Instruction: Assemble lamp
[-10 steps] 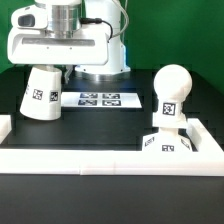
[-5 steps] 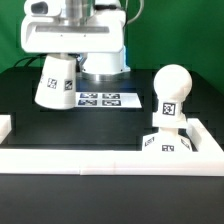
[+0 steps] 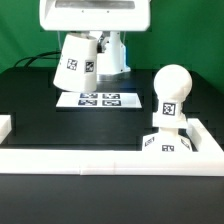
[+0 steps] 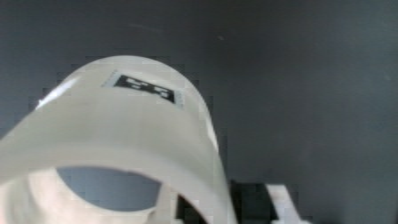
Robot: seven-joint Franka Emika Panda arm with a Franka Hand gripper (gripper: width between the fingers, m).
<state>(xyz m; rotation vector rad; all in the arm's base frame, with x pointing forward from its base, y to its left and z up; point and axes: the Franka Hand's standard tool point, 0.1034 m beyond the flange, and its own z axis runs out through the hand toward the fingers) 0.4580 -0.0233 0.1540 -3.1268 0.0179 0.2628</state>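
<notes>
I see the end effector (image 3: pixel 84 40) clamped on the matte white tapered shade (image 3: pixel 77 63), held tilted above the marker board (image 3: pixel 97 99), well apart from the round bulb (image 3: pixel 171 95) standing in the squat base (image 3: pixel 165 143) at the near right of the black table (image 3: pixel 60 130).

Exterior view: low frontal camera just past white rail (image 3: pixel 110 156), facing across table (image 3: pixel 30 100) toward robot base, mid range. Wrist view: on arm, looking steeply down, very near. Shared: tilted shade (image 3: pixel 78 64) (image 4: pixel 125 130), dark table (image 4: pixel 302 60).
</notes>
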